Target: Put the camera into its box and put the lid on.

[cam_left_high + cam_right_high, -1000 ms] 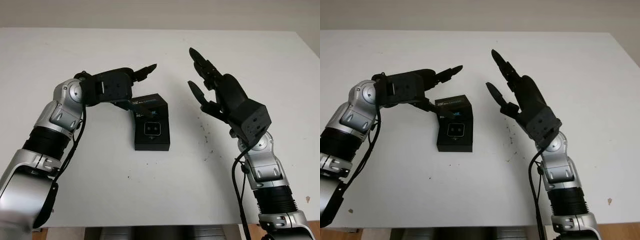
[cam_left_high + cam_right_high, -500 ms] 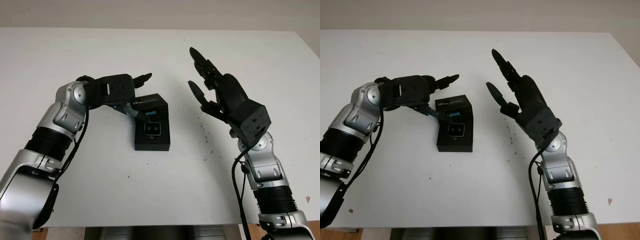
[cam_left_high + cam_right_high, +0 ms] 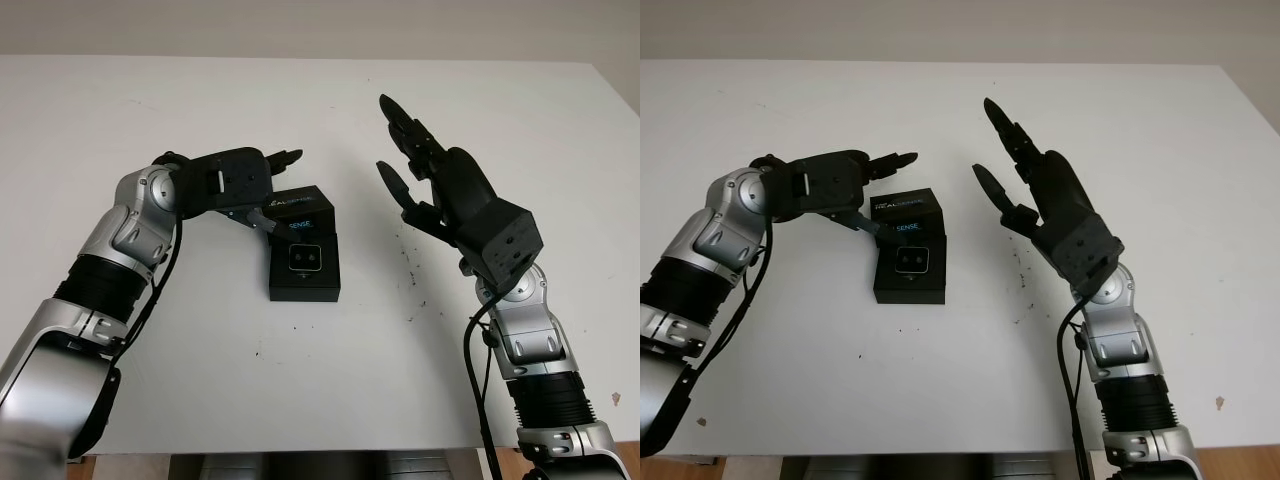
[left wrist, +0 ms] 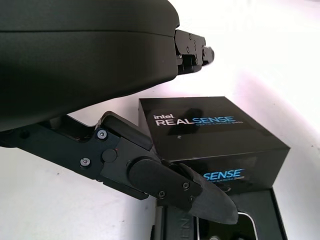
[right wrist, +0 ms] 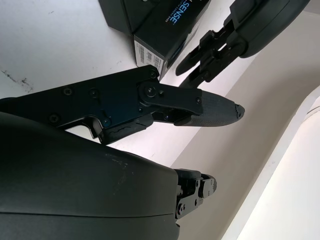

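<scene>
White table (image 3: 150,90), dark specks near centre. Black box (image 3: 304,270), camera inside; lid (image 3: 297,210) at its 12 o'clock. Left hand (image 3: 235,180) released beside lid; right hand (image 3: 440,185) released, 3 o'clock.

Black three-finger left hand (image 3: 262,185), open, now sits lower and closer to the black rectangular cardboard lid (image 3: 297,211) than one second earlier; its lower finger (image 4: 200,197) reaches the lid's near left edge.
</scene>
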